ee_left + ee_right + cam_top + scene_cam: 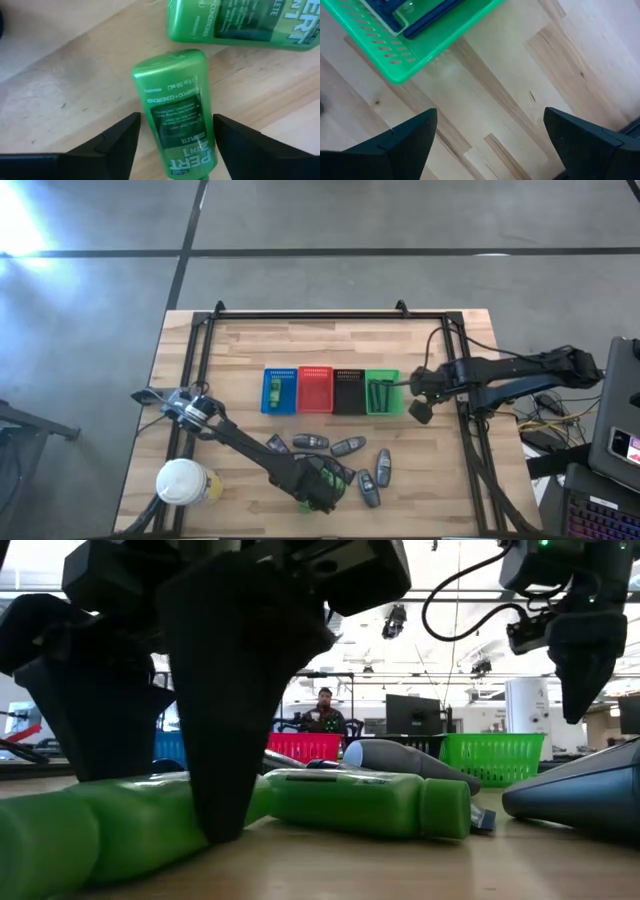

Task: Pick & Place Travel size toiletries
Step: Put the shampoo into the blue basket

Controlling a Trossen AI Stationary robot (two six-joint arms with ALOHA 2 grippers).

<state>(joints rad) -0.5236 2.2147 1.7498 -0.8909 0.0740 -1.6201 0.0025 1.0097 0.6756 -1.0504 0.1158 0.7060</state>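
Observation:
My left gripper [176, 117] is open, low at the table's near edge [318, 488]. Its fingers stand on either side of a bright green Pert tube [172, 100] that lies flat on the wood, with narrow gaps showing. A second green tube [240, 22] lies just beyond it. Grey oval tubes [348, 446] [383, 465] and a dark packet [277, 443] lie loose on the table between the baskets and the near edge. My right gripper [490, 117] is open and empty, hovering over bare wood beside the green basket [382, 392].
Blue [279, 390], red [314, 390], black [348, 390] and green baskets stand in a row at the table's middle; the blue and green ones hold items. A white-lidded cup [182, 480] stands at the near left. A person [325, 710] sits in the room beyond.

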